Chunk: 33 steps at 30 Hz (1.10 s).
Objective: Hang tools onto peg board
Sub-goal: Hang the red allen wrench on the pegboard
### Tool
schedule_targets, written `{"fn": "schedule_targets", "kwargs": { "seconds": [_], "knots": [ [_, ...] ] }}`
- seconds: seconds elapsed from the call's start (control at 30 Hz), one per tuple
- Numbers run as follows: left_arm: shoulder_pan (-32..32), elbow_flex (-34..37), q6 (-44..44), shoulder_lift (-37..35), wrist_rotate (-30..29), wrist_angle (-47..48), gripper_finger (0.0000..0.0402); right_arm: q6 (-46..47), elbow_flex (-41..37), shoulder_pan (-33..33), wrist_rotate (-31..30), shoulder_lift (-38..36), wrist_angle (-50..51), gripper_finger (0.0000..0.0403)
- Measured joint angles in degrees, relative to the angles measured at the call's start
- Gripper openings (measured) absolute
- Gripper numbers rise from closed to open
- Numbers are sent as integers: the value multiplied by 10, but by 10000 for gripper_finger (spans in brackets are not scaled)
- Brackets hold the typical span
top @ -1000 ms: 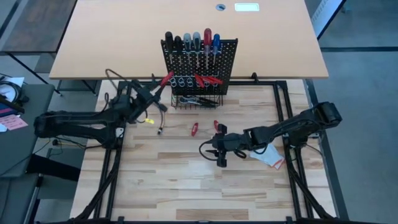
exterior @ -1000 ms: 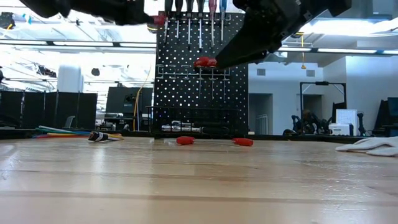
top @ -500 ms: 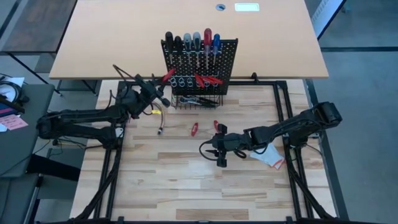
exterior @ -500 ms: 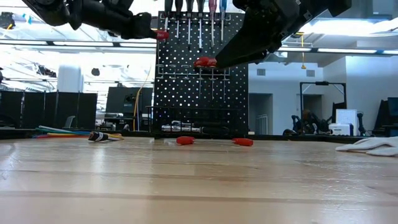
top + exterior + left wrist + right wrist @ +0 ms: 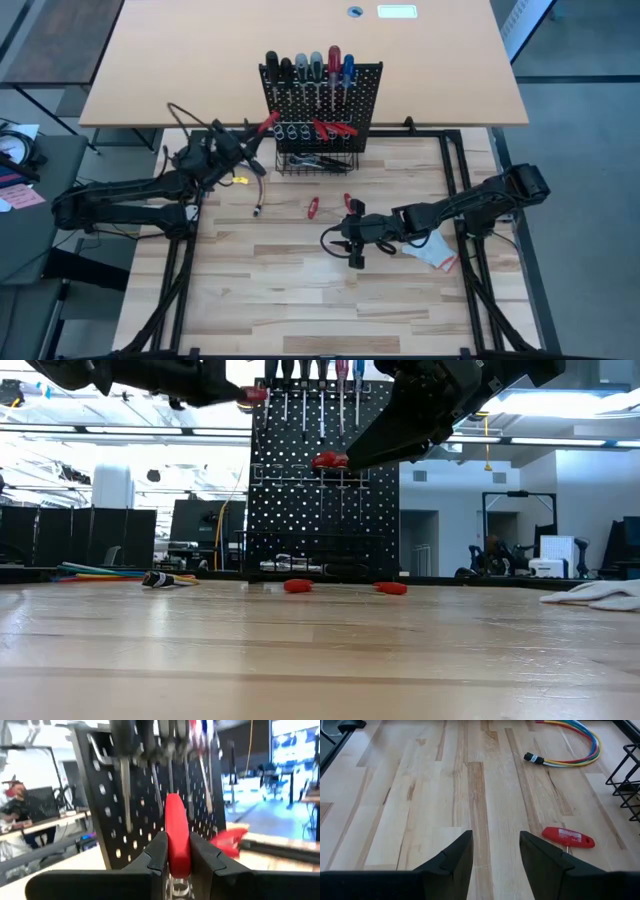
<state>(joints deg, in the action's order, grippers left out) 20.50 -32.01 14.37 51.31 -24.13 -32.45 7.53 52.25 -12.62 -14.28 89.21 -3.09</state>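
Screwdriver with red handle clamped between the left gripper jaws, seen clearest from the left wrist: handle upright, just short of the peg board, shafts of hung tools directly beyond the jaws. From above, only a red tip past the left gripper, near the peg board at its left edge; row of hung tools along the top and red-handled tools by the rings visible there. At bench height, left gripper high up at the board's upper left corner, red tip poking out of the jaws.

Right gripper waiting low over the bench, well apart from the board; jaws apart and holding nothing in the right wrist view. Past those jaws, a small red-handled tool flat on the wood, and farther off a bundle of coloured wires. From above, two loose red tools between right gripper and basket, white glove beside the right arm.

Compared with half a second ago: left gripper pulled back slightly from the board's corner and raised; a second ago, much the same place as now. Right arm and loose tools unchanged.
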Motion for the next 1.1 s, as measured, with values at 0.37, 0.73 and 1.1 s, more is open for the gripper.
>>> {"fn": "schedule_targets", "kwargs": {
  "seconds": [0.37,0.73,1.1],
  "knots": [
    [24,0,-12,48,-2,19,39,0,0,0,0,0,-4,166],
    [58,0,-36,71,2,48,39,0,0,0,0,0,-4,166],
    [65,0,-41,83,4,57,170,1,0,0,0,0,-4,166]
  ]
}}
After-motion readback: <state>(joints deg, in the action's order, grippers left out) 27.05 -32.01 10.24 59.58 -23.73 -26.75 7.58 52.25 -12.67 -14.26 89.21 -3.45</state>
